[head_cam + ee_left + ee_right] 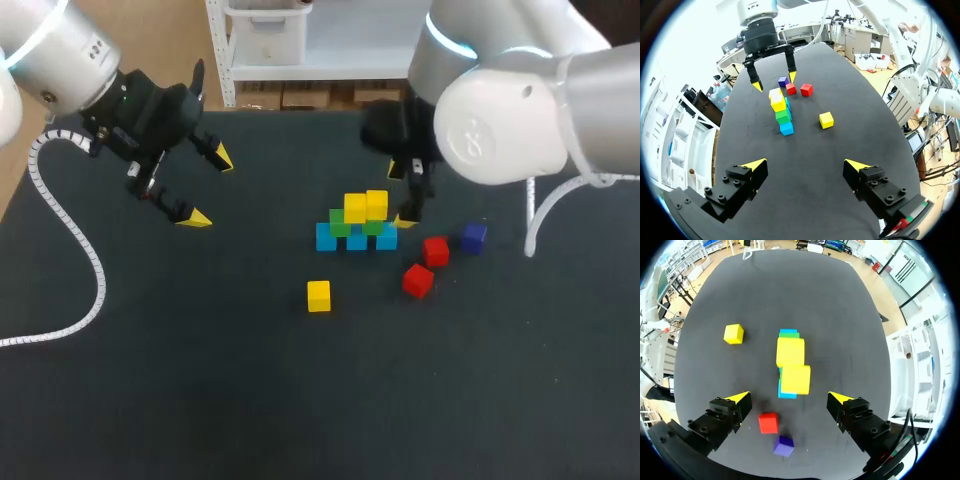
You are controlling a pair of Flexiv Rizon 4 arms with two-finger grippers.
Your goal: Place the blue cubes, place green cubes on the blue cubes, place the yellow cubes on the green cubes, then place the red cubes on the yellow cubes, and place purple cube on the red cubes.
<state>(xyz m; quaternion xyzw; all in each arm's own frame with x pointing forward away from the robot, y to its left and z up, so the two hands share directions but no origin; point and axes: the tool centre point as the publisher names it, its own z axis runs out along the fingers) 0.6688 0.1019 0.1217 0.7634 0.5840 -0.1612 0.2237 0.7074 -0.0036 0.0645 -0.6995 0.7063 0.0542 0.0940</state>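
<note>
Your stack [357, 226] has blue cubes at the bottom, then green, then two yellow. The right gripper [775, 81] hangs over it, fingers apart and empty. The left gripper [208, 188], also spread, is well left of the stack. A loose yellow cube [318, 295] sits near the stack's front. The red cubes [435, 250] and the purple cube [473, 236] lie to the stack's right.

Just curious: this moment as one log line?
stack blue-green-yellow | loose: yellow cube, red cubes, purple cube | left gripper open | right gripper open

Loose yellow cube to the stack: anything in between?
Nothing. The stretch from the loose yellow cube to the stack is bare table, clear in the head view and left wrist view.
</note>
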